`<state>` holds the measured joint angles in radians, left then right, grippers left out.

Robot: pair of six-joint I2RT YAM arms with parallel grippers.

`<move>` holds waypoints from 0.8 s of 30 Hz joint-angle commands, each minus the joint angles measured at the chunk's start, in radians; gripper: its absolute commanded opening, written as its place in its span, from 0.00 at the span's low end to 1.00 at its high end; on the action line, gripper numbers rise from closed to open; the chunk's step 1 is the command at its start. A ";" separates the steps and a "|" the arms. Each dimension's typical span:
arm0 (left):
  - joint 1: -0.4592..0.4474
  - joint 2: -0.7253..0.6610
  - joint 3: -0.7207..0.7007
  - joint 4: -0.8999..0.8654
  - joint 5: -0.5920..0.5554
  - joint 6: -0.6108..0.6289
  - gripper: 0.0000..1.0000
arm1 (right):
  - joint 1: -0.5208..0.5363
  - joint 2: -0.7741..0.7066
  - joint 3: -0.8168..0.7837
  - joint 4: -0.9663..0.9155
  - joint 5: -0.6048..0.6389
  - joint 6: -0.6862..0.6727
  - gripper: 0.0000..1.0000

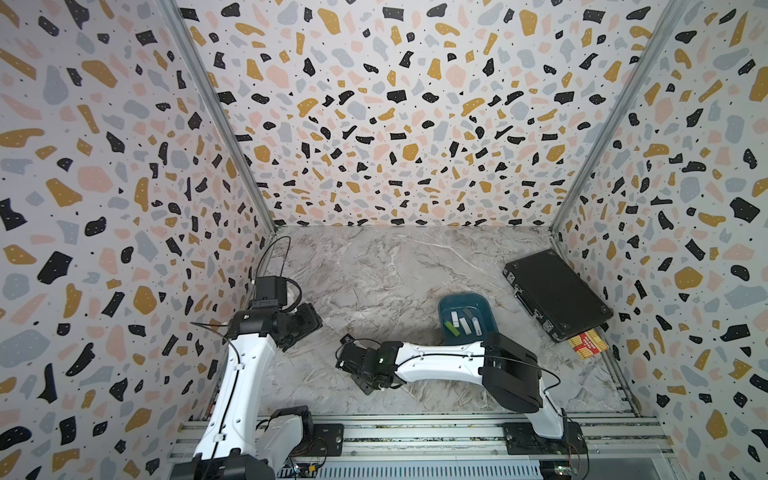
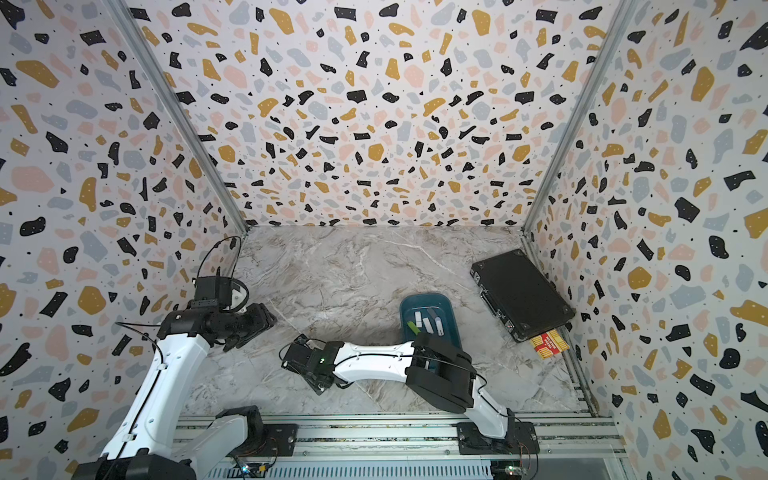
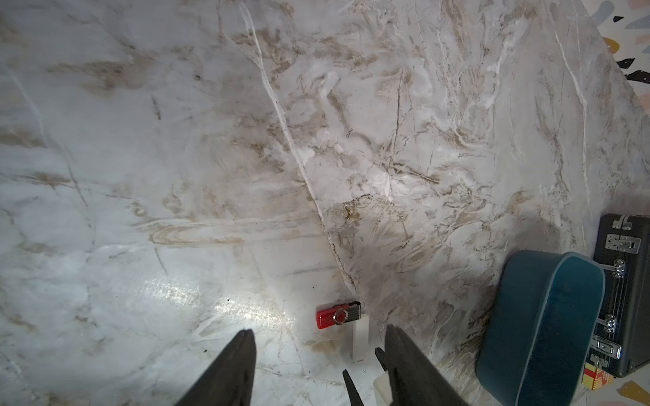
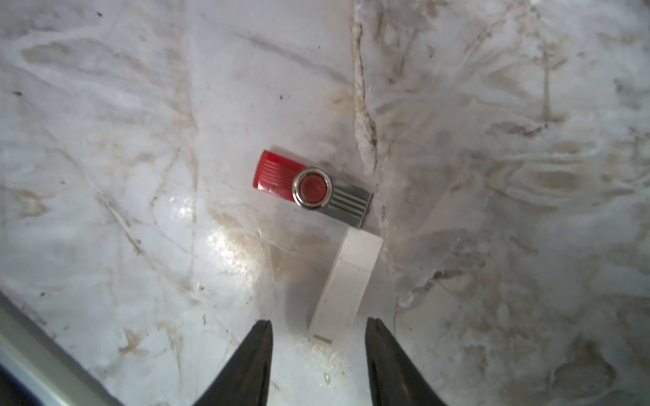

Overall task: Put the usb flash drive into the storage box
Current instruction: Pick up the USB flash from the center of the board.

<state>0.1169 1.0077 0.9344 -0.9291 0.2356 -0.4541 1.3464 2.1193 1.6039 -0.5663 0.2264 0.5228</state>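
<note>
Two drives lie flat on the marble counter [image 1: 374,270], well apart from the storage box [image 1: 467,303]. The white usb flash drive [image 4: 346,284] has its long axis roughly in line with the fingers of the right claw [image 4: 318,327], one end pointing toward the claw. The red usb flash drive [image 4: 311,184] lies crosswise to it. Its metal swivel end is at the white drive's far end, touching or only just short of it; the view does not settle which.

The right claw is partly open and holds nothing. Its two fingertips stand either side of the white drive's near end, with a gap showing on both sides.

The left claw [image 3: 318,330] is spread wider, is also empty, and is off the counter near the same two drives.

The teal storage box stands between the right arm and a black case [image 1: 557,293]. It holds a green stick [image 1: 451,330] and several white and grey ones side by side.
</note>
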 commanded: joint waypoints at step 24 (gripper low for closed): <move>0.005 -0.010 -0.024 0.039 0.034 0.016 0.64 | -0.083 0.002 0.012 -0.012 -0.036 0.015 0.15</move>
<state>0.1169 0.9981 0.9234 -0.9119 0.2508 -0.4545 1.2839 2.1780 1.6386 -0.5571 0.1787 0.5385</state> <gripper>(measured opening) 0.635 0.201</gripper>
